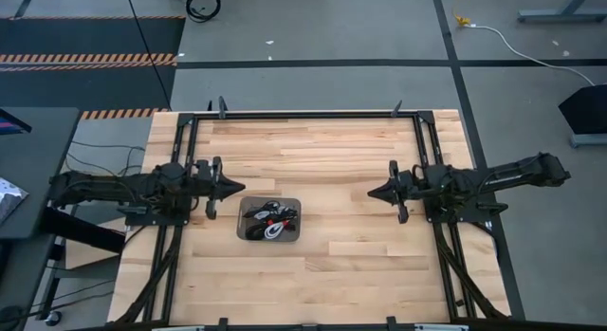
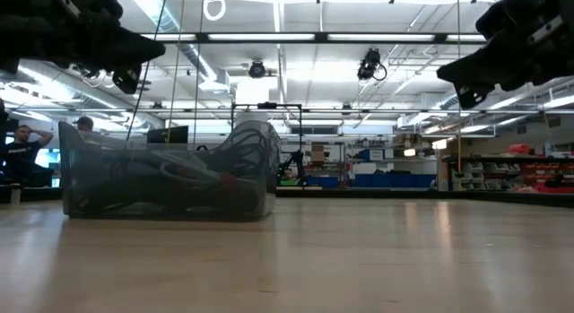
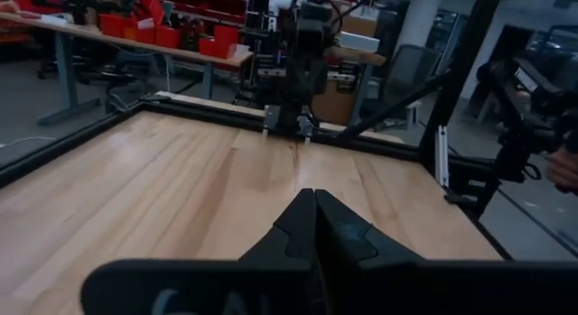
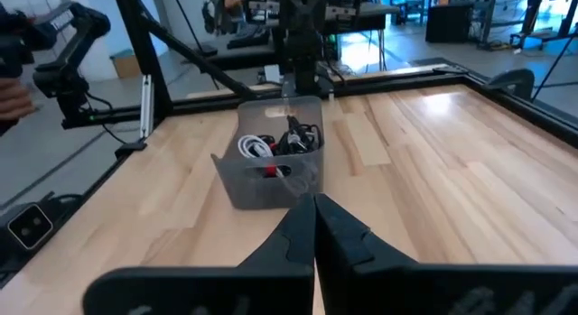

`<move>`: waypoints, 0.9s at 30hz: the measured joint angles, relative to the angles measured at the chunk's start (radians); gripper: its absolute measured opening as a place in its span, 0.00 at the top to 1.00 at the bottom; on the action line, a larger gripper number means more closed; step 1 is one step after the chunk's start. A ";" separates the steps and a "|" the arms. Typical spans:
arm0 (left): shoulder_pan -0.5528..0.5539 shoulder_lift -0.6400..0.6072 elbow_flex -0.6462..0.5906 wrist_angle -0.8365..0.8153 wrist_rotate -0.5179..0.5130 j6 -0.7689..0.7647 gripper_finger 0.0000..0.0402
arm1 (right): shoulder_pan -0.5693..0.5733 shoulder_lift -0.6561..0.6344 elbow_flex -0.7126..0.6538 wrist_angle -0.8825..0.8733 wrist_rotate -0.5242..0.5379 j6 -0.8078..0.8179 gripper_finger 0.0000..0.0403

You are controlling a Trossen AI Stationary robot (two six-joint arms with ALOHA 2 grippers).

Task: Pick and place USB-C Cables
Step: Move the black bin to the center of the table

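Black and white USB-C cables [image 1: 268,220] lie tangled in grey tray [image 1: 243,231].

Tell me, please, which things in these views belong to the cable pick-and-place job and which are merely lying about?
Job:
- USB-C cables, black and white bundles, one with red, all in the tray
- grey tray
- left gripper, shut, beside the tray
- right gripper, shut, farther off

Lying about:
- white cord on the floor
- red bins behind the table

One grey tray [image 1: 243,206], two arms, several bundled cables [image 1: 268,220], uncountable.
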 joint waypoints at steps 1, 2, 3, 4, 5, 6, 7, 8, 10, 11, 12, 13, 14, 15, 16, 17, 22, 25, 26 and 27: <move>-0.005 0.000 -0.001 -0.002 0.002 -0.003 0.98 | 0.000 0.000 -0.018 0.030 0.000 0.001 0.99; -0.009 0.000 -0.001 -0.005 0.003 -0.003 0.98 | 0.000 -0.001 -0.037 0.060 0.000 0.003 0.99; -0.015 0.000 -0.001 -0.010 0.004 -0.002 0.98 | 0.000 -0.001 -0.055 0.079 0.000 0.003 0.99; -0.019 0.000 -0.001 -0.018 0.003 -0.003 0.98 | 0.000 -0.001 -0.068 0.093 0.000 0.003 0.99; -0.021 0.000 -0.001 -0.024 0.003 -0.003 0.98 | -0.001 -0.003 -0.076 0.101 0.000 0.003 0.99; -0.025 0.000 -0.001 -0.026 0.002 -0.007 0.98 | -0.001 -0.008 -0.084 0.102 0.000 0.005 0.99; -0.028 0.000 -0.001 -0.024 0.002 -0.010 0.98 | -0.001 -0.011 -0.090 0.103 0.000 0.009 0.99; -0.031 0.000 -0.001 -0.024 0.000 -0.010 0.98 | -0.001 -0.014 -0.095 0.105 0.000 0.011 0.99; -0.037 0.000 -0.001 -0.025 -0.006 -0.009 0.98 | -0.001 -0.023 -0.100 0.097 0.000 0.016 0.99; -0.041 0.000 -0.001 -0.026 -0.010 -0.006 0.98 | -0.001 -0.027 -0.100 0.096 0.000 0.019 0.99; -0.043 0.000 -0.001 -0.027 -0.015 -0.002 0.98 | -0.001 -0.029 -0.100 0.099 0.000 0.019 0.99; -0.044 0.000 -0.001 -0.030 -0.023 0.005 0.98 | -0.001 -0.035 -0.100 0.098 0.000 0.017 0.99; -0.046 -0.005 -0.001 -0.036 -0.028 0.008 0.98 | -0.001 -0.040 -0.100 0.097 0.000 0.013 0.99; -0.047 -0.011 -0.001 -0.047 -0.030 0.009 0.98 | -0.001 -0.045 -0.100 0.097 0.000 0.011 0.99; -0.047 -0.022 -0.001 -0.063 -0.031 0.009 0.98 | -0.001 -0.051 -0.100 0.096 0.000 0.011 0.99; -0.047 -0.037 -0.001 -0.079 -0.031 0.009 0.98 | -0.001 -0.060 -0.100 0.094 0.000 0.011 0.99; -0.047 -0.150 -0.001 -0.164 -0.031 0.004 0.98 | -0.001 -0.104 -0.100 0.041 0.023 0.004 0.99; -0.047 -0.220 -0.001 -0.198 -0.031 -0.006 0.98 | -0.001 -0.124 -0.100 0.002 0.055 0.009 0.99; -0.047 -0.237 -0.001 -0.212 -0.031 -0.010 0.98 | -0.002 -0.126 -0.100 -0.005 0.057 0.012 0.99; -0.047 -0.254 -0.001 -0.228 -0.031 -0.011 0.98 | -0.002 -0.128 -0.100 -0.005 0.057 0.020 0.99</move>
